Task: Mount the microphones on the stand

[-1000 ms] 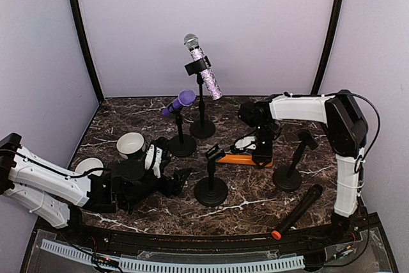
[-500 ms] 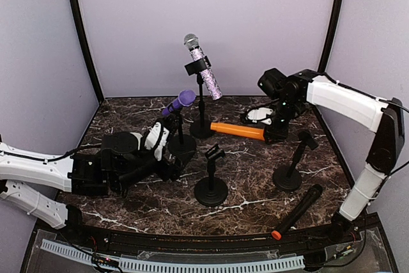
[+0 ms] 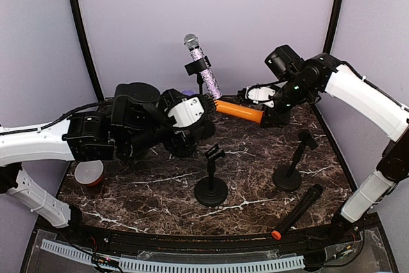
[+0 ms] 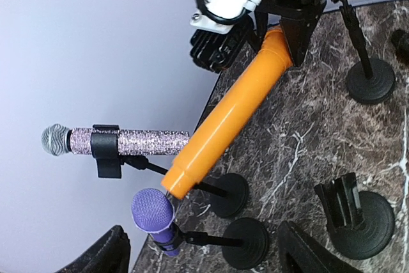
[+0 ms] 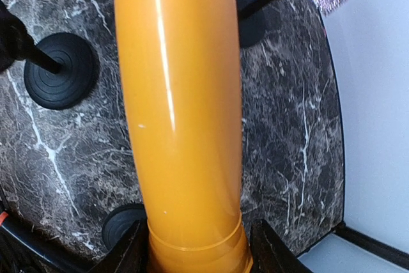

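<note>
Right gripper is clamped on one end of the orange mic. We see it carried clear of the table in the upper centre-right of the top view, roughly level, free end pointing left. In the right wrist view both fingers hug the barrel at the bottom of the frame. Left gripper is spread wide with nothing in it, its tips at the bottom corners of its own view, raised left of centre in the top view. In that wrist view the orange mic runs diagonally from top right, and its free end sits just above the head of the purple mic; we can't tell if they touch. The purple mic sits in the short stand. The glitter mic is clipped in the tall stand. The middle stand and right stand hold nothing. The black mic lies flat at the lower right, orange end toward the near edge. A bowl sits at the left edge under the left arm.
</note>
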Robot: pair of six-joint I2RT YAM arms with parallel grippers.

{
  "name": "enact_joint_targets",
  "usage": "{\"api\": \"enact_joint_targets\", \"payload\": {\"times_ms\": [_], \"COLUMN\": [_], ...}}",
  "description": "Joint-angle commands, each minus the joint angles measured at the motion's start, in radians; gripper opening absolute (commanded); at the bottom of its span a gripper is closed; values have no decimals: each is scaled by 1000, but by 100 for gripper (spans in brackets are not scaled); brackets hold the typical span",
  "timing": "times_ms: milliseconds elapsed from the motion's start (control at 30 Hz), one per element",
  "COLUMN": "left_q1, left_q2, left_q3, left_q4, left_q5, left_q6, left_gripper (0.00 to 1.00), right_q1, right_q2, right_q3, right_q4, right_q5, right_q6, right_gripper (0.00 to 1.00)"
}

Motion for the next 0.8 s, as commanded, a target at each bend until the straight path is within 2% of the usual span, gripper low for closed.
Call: {"api": "enact_joint_targets", "payload": {"times_ms": [0, 133, 233, 333, 500, 633, 767], "left_q1": [-5, -6, -5, -3, 6, 6, 6], "left_q2": [69, 164, 192, 203, 193, 207, 217], "left_q3": [117, 209, 203, 163, 49, 25, 24], "left_q4": [-126, -259, -257, -165, 118, 231, 275], "left_q5": [-49, -103, -161, -227, -300, -318, -320], "left_q6": [216, 278, 336, 419, 635, 722, 755], "left_gripper": [82, 77, 76, 75, 69, 54, 31], "right_q1": [90, 130, 159, 182, 220, 237, 242], "right_q2": [21, 59, 61, 61, 40, 39, 15], "right_q3": [63, 116, 138, 142, 131, 122, 121], "right_q4": [16, 20, 20, 19, 19, 18, 14], "right_q5": [31, 39, 43, 48, 49, 33, 15], "right_q6": [-2, 3, -2, -8, -22, -24, -21], "right_gripper": [21, 21, 21, 21, 21, 22, 22]}}
